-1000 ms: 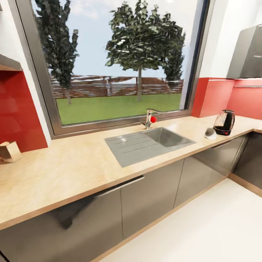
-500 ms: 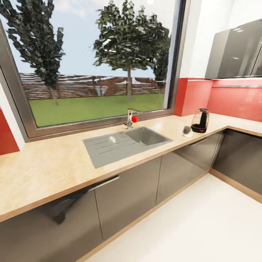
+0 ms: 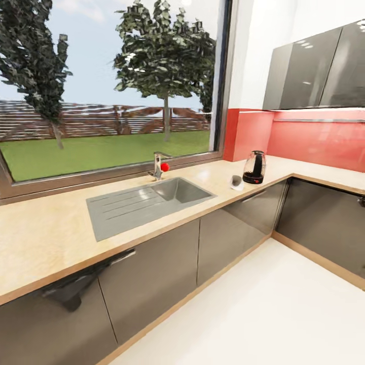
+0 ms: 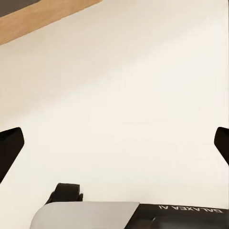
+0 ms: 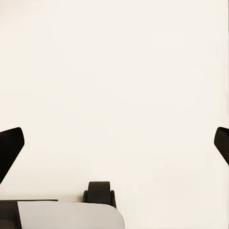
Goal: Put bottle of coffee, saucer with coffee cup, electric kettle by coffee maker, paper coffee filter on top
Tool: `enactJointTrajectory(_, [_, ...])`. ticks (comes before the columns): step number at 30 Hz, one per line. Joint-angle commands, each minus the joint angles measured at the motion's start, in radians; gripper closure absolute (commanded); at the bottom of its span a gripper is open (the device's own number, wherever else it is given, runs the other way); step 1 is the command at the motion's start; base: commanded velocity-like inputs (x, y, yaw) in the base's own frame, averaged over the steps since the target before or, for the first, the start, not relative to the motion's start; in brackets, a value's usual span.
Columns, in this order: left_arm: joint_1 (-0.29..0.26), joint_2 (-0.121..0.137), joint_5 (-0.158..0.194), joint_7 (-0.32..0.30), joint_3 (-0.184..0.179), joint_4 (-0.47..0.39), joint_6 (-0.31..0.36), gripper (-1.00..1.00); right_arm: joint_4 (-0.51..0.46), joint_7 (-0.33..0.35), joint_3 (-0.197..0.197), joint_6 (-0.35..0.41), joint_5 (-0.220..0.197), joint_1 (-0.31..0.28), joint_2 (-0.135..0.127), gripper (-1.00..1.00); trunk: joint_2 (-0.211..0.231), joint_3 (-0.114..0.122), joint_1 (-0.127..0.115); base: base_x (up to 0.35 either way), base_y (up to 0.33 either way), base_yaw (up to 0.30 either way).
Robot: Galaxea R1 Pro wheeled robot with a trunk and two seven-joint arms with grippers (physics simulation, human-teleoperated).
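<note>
The electric kettle point(image 3: 254, 167), clear glass with a black base, stands on the kitchen countertop point(image 3: 45, 238) near its right corner. A small white thing point(image 3: 236, 182) sits just left of the kettle; I cannot tell whether it is the coffee cup or the saucer. The coffee maker, the bottle of coffee, the paper coffee filter and the kitchen shelf are out of view. My left gripper point(image 4: 114, 143) hangs open over pale floor, its black fingertips point(image 4: 9, 145) far apart. My right gripper point(image 5: 114, 143) is also open over the floor, holding nothing.
A steel sink point(image 3: 147, 203) with a tap point(image 3: 159, 166) is set in the worktop under a big window. Dark grey cabinet fronts point(image 3: 228, 233) run below and turn along the right wall. Glossy wall cabinets point(image 3: 319, 76) hang at upper right. White floor point(image 3: 263, 314) lies ahead.
The head camera has swung to the right, so sink and kettle have slid left in the picture. A tan object at the counter's left end has left the view.
</note>
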Motion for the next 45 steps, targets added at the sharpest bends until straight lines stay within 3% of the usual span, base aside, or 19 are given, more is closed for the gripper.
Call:
enactJointTrajectory(1, [0.001, 0.000, 0.009, 0.000, 0.001, -0.001, -0.001, -1.00, 0.001, 0.000, 0.001, -0.003, 0.001, -0.001, 0.000, -1.00, 0.000, -0.001, 0.000, 0.038, -0.052, -0.273])
enactJointTrajectory(7, [0.001, 0.000, 0.009, 0.000, 0.001, -0.001, -0.001, -1.00, 0.001, 0.000, 0.001, -0.004, 0.001, -0.001, 0.000, -1.00, 0.000, -0.001, 0.000, 0.044, -0.022, -0.236])
enactJointTrajectory(20, [0.001, 0.000, 0.009, 0.000, 0.001, -0.003, 0.000, -1.00, 0.002, 0.000, 0.001, -0.004, 0.002, -0.001, -0.001, -1.00, 0.000, -0.001, 0.000, 0.273, -0.114, -0.030])
enactJointTrajectory(45, [0.001, 0.000, 0.009, 0.000, 0.002, -0.003, -0.002, -1.00, 0.001, 0.000, 0.000, -0.004, 0.001, -0.001, -0.002, -1.00, 0.000, -0.001, 0.000, 0.050, -0.029, -0.250])
